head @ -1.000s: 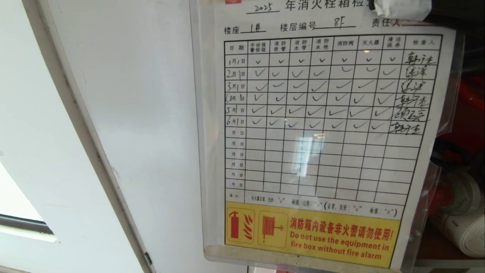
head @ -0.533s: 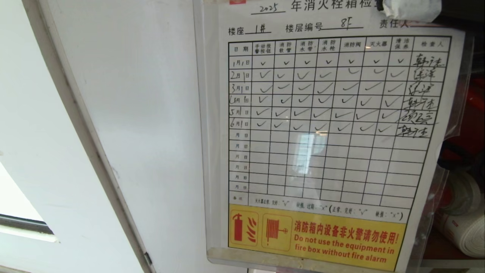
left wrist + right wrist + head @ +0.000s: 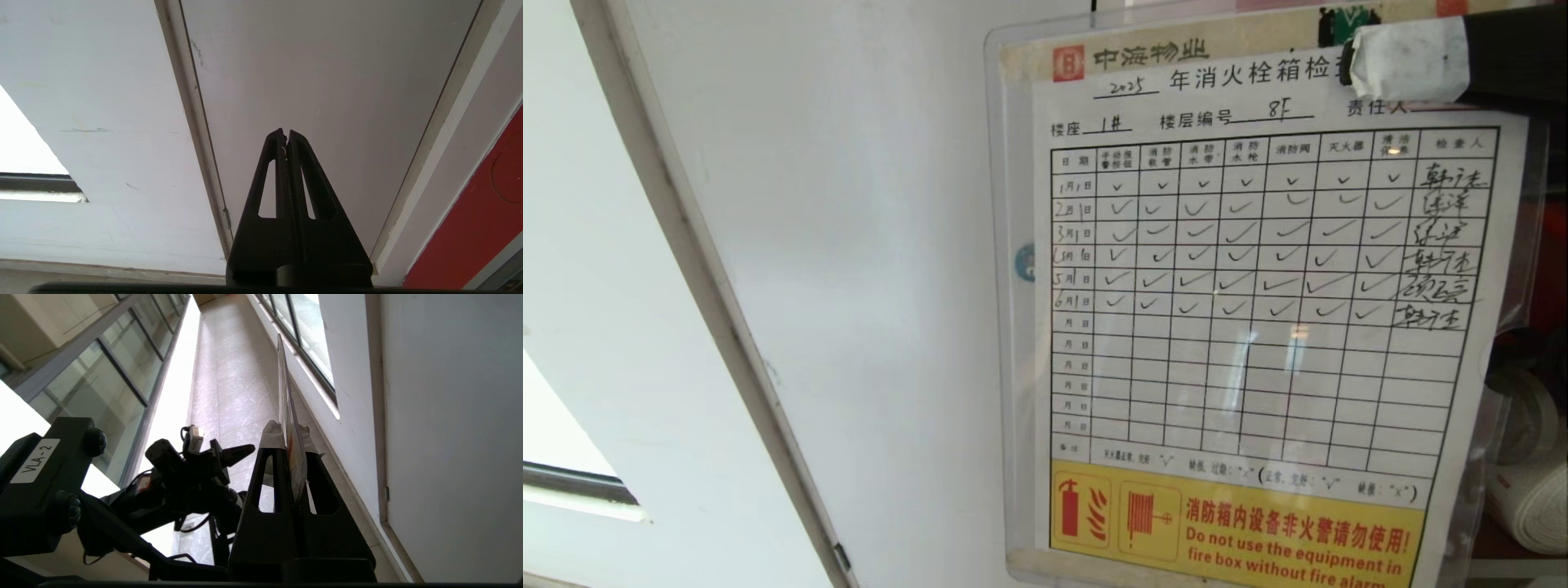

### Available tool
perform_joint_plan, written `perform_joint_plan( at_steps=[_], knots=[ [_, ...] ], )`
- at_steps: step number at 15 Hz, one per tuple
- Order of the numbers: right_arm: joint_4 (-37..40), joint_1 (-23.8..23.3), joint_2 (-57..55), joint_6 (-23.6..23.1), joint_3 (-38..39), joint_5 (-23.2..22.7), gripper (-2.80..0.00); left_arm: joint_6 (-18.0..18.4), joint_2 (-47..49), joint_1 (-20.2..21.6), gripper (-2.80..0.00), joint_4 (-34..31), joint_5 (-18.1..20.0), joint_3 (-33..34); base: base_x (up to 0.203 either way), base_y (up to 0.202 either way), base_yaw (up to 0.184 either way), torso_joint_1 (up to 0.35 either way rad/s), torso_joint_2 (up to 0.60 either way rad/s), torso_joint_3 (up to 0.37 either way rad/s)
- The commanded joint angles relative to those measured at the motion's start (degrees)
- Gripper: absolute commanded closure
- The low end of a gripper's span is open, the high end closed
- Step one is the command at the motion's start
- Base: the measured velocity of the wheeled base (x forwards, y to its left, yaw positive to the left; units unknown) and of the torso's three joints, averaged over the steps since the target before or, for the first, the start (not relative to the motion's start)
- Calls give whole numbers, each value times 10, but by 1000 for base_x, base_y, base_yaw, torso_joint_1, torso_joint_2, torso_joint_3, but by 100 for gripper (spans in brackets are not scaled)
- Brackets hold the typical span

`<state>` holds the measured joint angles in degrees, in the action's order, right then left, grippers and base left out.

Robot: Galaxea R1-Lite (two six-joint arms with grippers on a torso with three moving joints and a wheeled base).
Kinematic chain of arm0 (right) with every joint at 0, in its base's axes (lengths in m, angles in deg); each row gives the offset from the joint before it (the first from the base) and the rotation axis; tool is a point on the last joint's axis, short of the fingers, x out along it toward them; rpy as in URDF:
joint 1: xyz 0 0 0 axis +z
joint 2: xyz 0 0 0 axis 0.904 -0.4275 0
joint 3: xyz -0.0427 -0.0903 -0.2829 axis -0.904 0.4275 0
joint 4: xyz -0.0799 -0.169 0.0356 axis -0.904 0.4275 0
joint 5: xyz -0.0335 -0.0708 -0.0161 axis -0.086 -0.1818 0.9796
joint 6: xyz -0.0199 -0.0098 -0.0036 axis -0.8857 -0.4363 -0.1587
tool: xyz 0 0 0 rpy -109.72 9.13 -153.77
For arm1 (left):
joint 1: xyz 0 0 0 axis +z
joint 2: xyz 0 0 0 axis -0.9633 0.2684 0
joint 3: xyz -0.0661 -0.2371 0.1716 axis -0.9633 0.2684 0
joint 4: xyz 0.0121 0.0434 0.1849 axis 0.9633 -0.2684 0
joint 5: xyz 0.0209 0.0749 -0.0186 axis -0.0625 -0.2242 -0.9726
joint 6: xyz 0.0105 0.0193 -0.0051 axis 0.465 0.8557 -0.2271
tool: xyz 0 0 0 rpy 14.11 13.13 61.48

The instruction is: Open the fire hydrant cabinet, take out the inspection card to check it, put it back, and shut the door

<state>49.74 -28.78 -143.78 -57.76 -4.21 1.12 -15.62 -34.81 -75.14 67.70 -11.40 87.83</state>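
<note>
The inspection card (image 3: 1258,327), a white table sheet with a yellow warning strip in a clear sleeve, hangs upright and fills the right half of the head view. My right gripper (image 3: 1409,57) is shut on its top right corner, with one white-taped fingertip lying over the heading. In the right wrist view the card (image 3: 286,396) stands edge-on between the right gripper's (image 3: 291,435) closed fingers. Behind the card the fire hydrant cabinet's red interior (image 3: 1553,237) and white rolled hose (image 3: 1531,498) peek out. The cabinet's door is out of view. My left gripper (image 3: 286,136) is shut and empty, parked low.
A plain white door (image 3: 833,245) with a grey frame edge (image 3: 711,302) stands left of the card. Its round blue lock (image 3: 1023,263) shows through the sleeve. The left wrist view faces that white door (image 3: 327,81), with a red surface (image 3: 482,220) beside it.
The card has sunk and shifted right in the head view, so its top heading with the red logo now shows. The white door behind it has not shifted.
</note>
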Motion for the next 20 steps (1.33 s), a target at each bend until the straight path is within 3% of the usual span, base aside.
perform_joint_plan(
  at_steps=[1,12,20],
  knots=[
    [23,0,14,-6,0,13,0,0,0,0,0,0,0,8,0,0,0,0,0,0],
    [193,-2,91,-119,1,115,0,0,0,0,0,0,0,8,0,0,0,0,0,0],
    [277,-3,141,-227,2,255,0,-1,0,0,0,0,0,8,0,0,0,0,0,0]
  ],
)
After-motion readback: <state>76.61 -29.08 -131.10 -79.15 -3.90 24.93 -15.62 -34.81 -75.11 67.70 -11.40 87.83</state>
